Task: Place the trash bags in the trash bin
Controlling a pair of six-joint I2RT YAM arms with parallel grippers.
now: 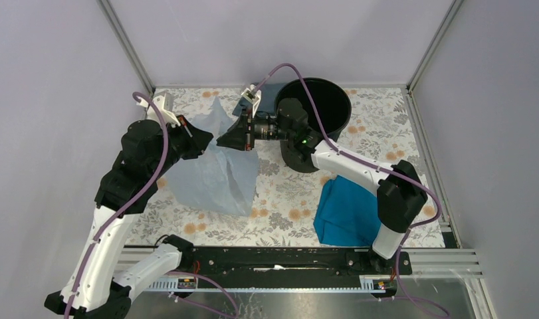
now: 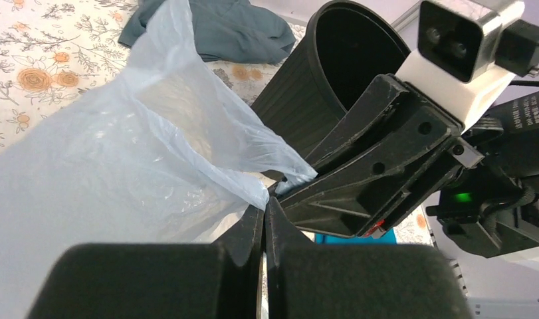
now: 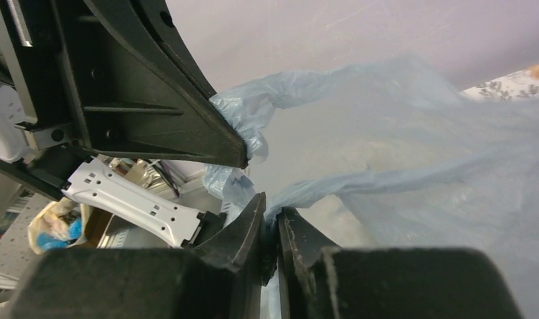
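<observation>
Near right on the floral counter (image 1: 286, 199): a bright teal cloth (image 1: 346, 209), lying loosely folded, apart from everything else.

Left of it, toward the middle: the trash bag (image 1: 216, 176), pale blue, translucent and wrinkled. Lower part hanging above the counter, upper part drawn up into a crumpled peak. Not in the trash bin; hangs just left of it.

At the bag's upper right edge: left fingers (image 1: 201, 139) reaching in from the left, right fingers (image 1: 232, 138) from the right, tips nearly meeting.

From the left wrist: left fingers (image 2: 250, 229) pressed together, the bag's film running right up to their tip. From the right wrist, a bunched bit of film sits at that same tip, so pinching the bag's edge.

Right fingers (image 3: 250, 219) almost together, with a twisted strand of the bag caught between them.

Farther back, just right of the meeting fingers: the trash bin (image 1: 336, 106), round, black and upright, its mouth facing up. Partly covered by the right arm crossing over its near rim.

Farthest, at the far edge and close against the bin's left side: a dull grey-blue cloth (image 1: 268, 98), rumpled on the counter.
</observation>
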